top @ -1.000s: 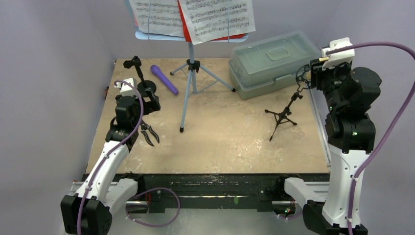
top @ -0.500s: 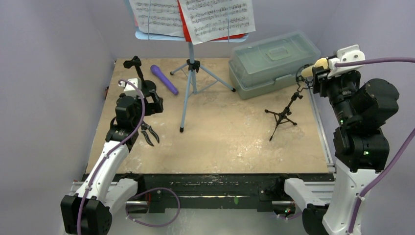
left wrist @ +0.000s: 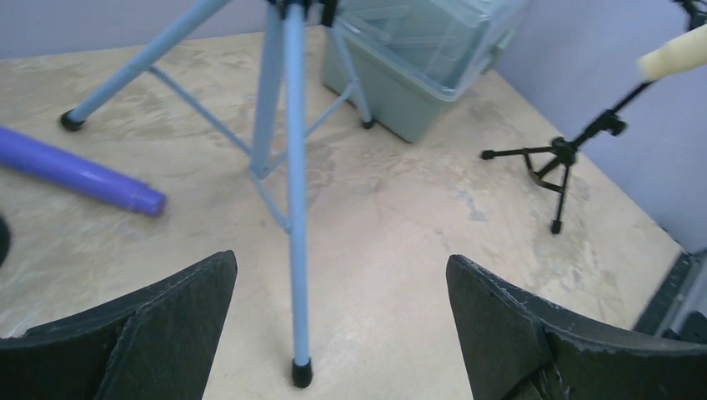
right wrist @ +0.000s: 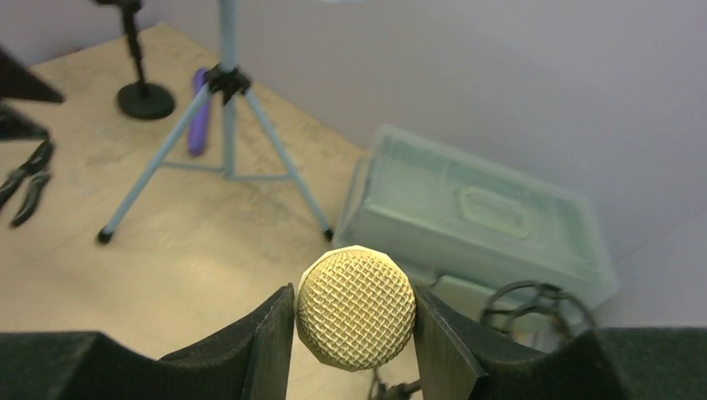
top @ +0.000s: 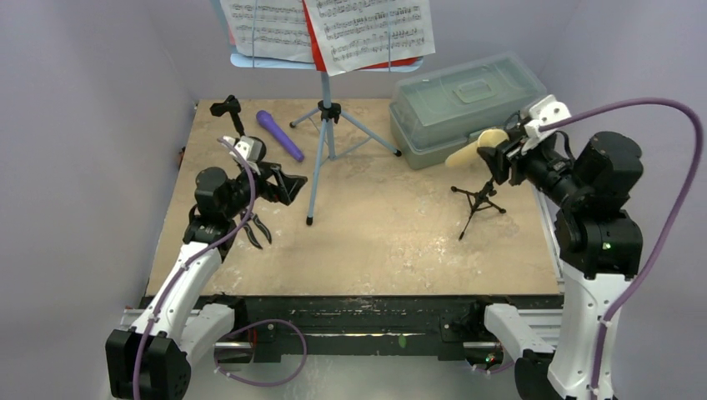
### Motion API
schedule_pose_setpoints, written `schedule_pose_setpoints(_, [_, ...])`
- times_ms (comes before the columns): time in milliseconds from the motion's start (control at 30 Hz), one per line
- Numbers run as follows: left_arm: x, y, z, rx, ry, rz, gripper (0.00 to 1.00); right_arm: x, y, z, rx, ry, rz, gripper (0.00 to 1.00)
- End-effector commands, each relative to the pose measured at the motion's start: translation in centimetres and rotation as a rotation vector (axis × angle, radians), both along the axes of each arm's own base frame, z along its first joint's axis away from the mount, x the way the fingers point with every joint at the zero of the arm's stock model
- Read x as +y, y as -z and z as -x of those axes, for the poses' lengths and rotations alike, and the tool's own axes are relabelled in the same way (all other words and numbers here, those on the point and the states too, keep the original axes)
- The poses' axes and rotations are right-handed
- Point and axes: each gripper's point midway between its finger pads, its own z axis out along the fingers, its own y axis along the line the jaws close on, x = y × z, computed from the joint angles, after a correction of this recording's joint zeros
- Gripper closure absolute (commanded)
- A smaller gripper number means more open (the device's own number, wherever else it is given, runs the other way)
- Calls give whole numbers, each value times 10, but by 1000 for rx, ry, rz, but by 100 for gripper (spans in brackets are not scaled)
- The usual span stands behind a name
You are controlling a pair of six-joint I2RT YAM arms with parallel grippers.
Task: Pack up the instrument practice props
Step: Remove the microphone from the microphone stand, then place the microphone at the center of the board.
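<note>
My right gripper [top: 493, 152] is shut on the tan microphone [top: 465, 152] and holds it in the air, level, above the black tripod holder with ring [top: 478, 200]. In the right wrist view the mesh head [right wrist: 356, 307] sits between the fingers, with the ring [right wrist: 534, 304] just to the right. My left gripper [top: 288, 185] is open and empty, facing the pale-blue music rack's near leg [left wrist: 293, 208]. The purple microphone [top: 279, 135] lies at the back left. The round-base holder [top: 230, 110] stands behind my left wrist. Sheet-music pages [top: 333, 29] rest on the rack.
The translucent grey-green lidded box [top: 467, 104] stands closed at the back right, just behind the tripod holder. A small black two-pronged object [top: 254, 229] lies on the table near the left arm. Walls close in the left, right and back sides.
My right arm has swung left and lower with the tan microphone, which now points out over the table. My left gripper has lifted and turned towards the music rack.
</note>
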Motion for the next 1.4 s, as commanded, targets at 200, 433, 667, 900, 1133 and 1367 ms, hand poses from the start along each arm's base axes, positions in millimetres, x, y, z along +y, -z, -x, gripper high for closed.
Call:
schedule_pose_setpoints(200, [-77,-38,69,-194,501,164,3,74,118,8,304,-488,-189,100])
schedule_pose_setpoints(433, [-118,-28,95,-146,586,191,4,98,163,23,352,-706,-295,100])
schedule_pose_setpoints(667, [-149,-27,105,-10,552,344,3,111,189,40,382,-880,-405,100])
schedule_pose_setpoints(900, [-192,-21,110,102,507,370,0,114,188,54,405,-950,-441,100])
schedule_pose_setpoints(1133, [-211,-8,109,158,458,352,0,114,187,59,401,-959,-443,100])
schedule_pose_setpoints(1367, [-227,-9,152,31,753,390,0,115,187,62,418,-972,-456,100])
